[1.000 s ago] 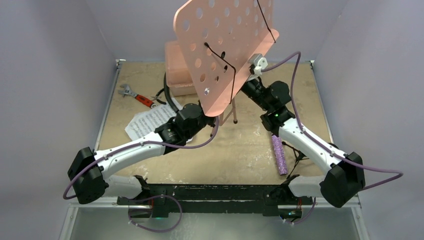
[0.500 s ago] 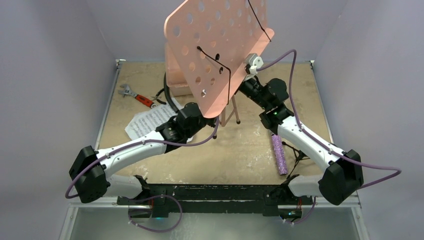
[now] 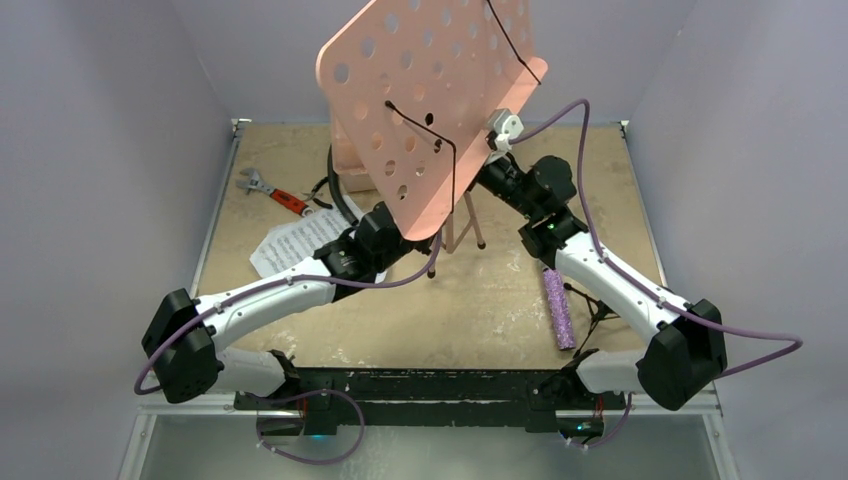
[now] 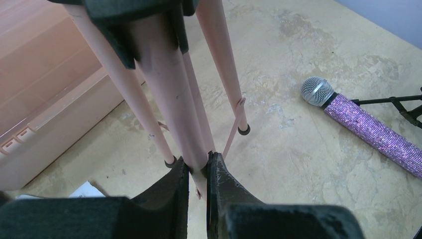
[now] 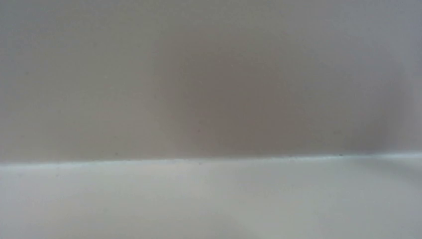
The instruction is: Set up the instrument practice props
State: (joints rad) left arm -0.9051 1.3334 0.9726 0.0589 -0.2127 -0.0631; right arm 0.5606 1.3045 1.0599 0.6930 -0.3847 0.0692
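The pink perforated music stand's desk [image 3: 430,100] stands high over the table's middle, tilted. Its tripod legs [image 3: 468,225] reach down to the table. My left gripper [image 4: 198,167] is shut on the stand's pink centre pole [image 4: 166,89], just above the leg feet. My right gripper reaches up behind the desk's right edge [image 3: 492,165]; its fingers are hidden, and the right wrist view shows only a blurred grey-white surface. The purple glittery microphone [image 3: 558,308] with a grey head [image 4: 317,91] lies at the right beside the small black tripod mic stand [image 3: 598,312]. White sheet-music pages [image 3: 295,243] lie at the left.
A pink translucent box [image 3: 350,150] sits at the back behind the stand; it also shows in the left wrist view [image 4: 45,99]. A red-handled wrench [image 3: 272,192] lies at the back left. Grey walls enclose the table on three sides.
The music stand's desk has shifted to the left, and my left arm has moved slightly down with the pole. The right wrist has followed slightly left.
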